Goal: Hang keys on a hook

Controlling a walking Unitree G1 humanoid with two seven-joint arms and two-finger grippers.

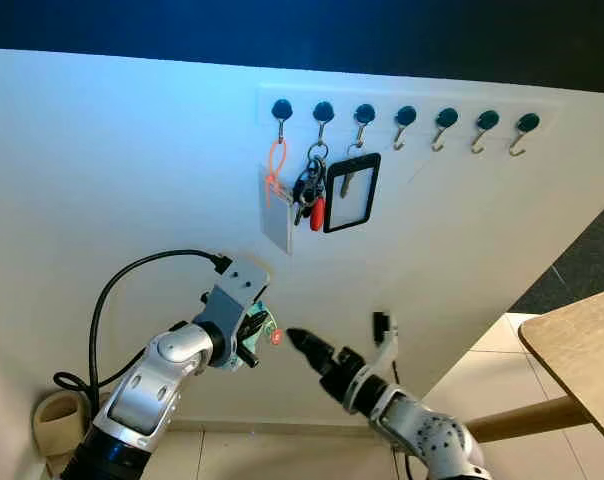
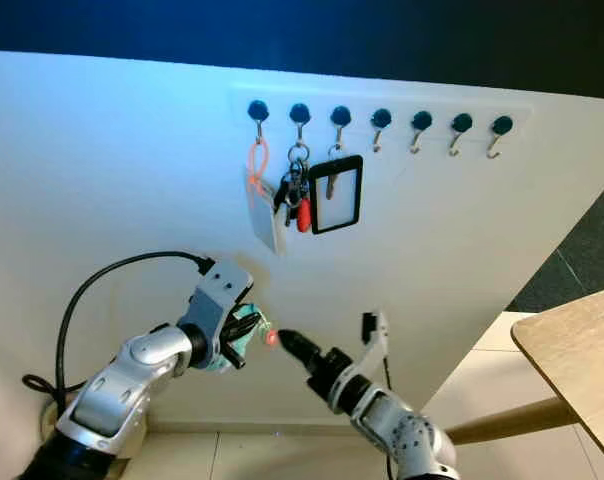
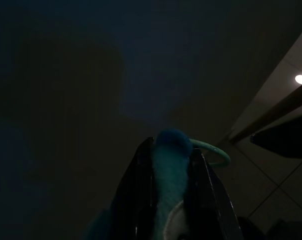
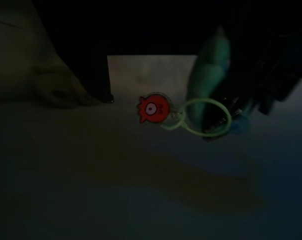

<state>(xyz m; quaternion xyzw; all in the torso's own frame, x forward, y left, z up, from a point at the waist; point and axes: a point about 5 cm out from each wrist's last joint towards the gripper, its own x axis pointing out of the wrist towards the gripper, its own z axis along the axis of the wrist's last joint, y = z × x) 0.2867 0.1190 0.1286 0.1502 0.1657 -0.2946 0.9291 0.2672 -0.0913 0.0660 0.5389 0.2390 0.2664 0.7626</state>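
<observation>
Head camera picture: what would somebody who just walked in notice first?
Probably the row of hooks high on the white wall; the three leftmost hold an orange strap with a card, a key bunch and a black badge holder, the rest are bare. Below, the left gripper has its jaws shut on a teal keychain with a red charm, and the right gripper points at that charm.
</observation>
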